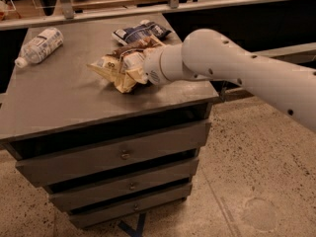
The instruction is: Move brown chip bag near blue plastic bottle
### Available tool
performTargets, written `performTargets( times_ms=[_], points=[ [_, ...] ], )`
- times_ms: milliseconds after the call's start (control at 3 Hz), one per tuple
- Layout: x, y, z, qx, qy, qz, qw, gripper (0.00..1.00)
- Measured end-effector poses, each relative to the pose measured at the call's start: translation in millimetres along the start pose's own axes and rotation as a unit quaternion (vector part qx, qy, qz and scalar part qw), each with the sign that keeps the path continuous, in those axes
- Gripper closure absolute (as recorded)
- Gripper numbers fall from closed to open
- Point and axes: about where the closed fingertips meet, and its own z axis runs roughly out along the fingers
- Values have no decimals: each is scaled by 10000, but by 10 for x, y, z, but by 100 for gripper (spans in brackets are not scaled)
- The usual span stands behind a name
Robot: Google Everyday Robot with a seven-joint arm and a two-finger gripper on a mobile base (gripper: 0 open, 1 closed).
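The brown chip bag point(116, 68) lies crumpled on the grey cabinet top point(64, 102), near its middle. My gripper point(142, 67) is at the bag's right end, pressed into its folds, with the white wrist and arm point(222, 63) reaching in from the right and hiding most of it. The blue plastic bottle point(39, 46) lies on its side at the far left corner of the top, cap towards the left edge, well apart from the bag.
A small dark navy-and-white bag point(140, 32) lies at the back of the top, just behind the brown bag. The cabinet has three drawers point(123, 154) below. A rail point(148, 9) runs behind the cabinet. Speckled floor point(256, 181) lies to the right.
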Motion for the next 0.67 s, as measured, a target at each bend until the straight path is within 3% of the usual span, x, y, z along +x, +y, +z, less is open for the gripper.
performTargets(
  times_ms=[667],
  points=[
    [-1,1,0,-1,-1,-2,10000,100]
  ],
)
